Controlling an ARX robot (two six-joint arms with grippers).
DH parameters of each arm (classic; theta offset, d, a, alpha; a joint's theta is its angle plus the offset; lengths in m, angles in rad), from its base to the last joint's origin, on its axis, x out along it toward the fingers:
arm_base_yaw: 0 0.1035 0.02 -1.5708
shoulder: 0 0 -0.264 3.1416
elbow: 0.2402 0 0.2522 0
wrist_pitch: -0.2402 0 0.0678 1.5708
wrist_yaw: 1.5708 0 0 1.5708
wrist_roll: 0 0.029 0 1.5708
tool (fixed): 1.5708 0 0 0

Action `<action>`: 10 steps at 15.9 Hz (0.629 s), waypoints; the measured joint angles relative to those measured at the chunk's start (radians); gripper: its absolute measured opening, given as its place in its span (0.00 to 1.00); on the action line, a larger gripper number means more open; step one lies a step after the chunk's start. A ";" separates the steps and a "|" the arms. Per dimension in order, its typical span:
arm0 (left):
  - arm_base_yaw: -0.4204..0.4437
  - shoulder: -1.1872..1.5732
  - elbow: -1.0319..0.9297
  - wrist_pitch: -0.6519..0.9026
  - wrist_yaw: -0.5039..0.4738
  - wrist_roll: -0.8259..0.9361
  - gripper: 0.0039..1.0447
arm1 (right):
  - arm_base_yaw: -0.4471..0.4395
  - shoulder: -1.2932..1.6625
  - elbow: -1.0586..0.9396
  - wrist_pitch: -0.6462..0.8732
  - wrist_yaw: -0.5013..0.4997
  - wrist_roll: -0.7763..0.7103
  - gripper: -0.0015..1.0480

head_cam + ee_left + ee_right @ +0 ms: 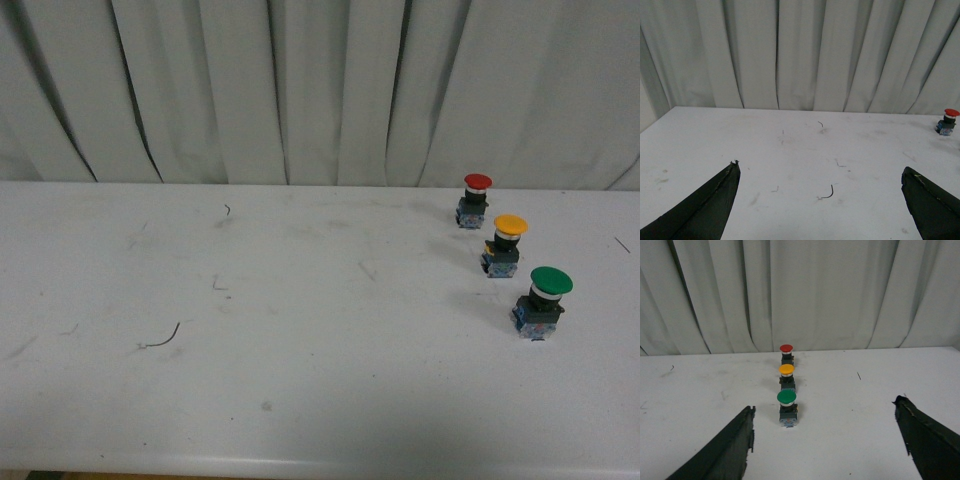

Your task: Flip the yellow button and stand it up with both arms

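The yellow button point(508, 243) stands upright, cap up, on the white table at the right, between a red-capped button point(475, 199) and a green-capped button point(543, 301). In the right wrist view the yellow button point(786, 376) is the middle one of that row, beyond the green one point(787, 407). My right gripper point(824, 411) is open and empty, well short of the row. My left gripper point(820, 175) is open over bare table with nothing between its fingers. Neither arm shows in the front view.
A white table point(280, 330) runs to a front edge near the bottom of the front view. Grey curtain point(300, 90) hangs behind it. A small curled dark thread point(160, 340) lies at the left. The red-capped button point(947, 121) shows far off in the left wrist view.
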 joint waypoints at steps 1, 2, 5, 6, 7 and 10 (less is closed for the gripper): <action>0.000 0.000 0.000 0.000 0.000 0.000 0.94 | 0.000 0.000 0.000 0.000 0.000 0.000 0.93; 0.000 0.000 0.000 0.000 0.000 0.000 0.94 | 0.000 0.000 0.000 0.000 0.000 0.000 0.95; 0.000 0.000 0.000 0.000 0.000 0.000 0.94 | 0.000 0.000 0.000 0.000 0.000 0.000 0.94; 0.000 0.000 0.000 0.000 0.000 0.000 0.94 | 0.000 0.000 0.000 0.000 0.000 0.000 0.94; 0.000 0.000 0.000 0.000 0.000 0.000 0.94 | 0.000 0.000 0.000 0.000 0.000 0.000 0.94; 0.000 0.000 0.000 0.000 0.000 0.000 0.94 | 0.000 0.000 0.000 0.000 0.000 0.000 0.94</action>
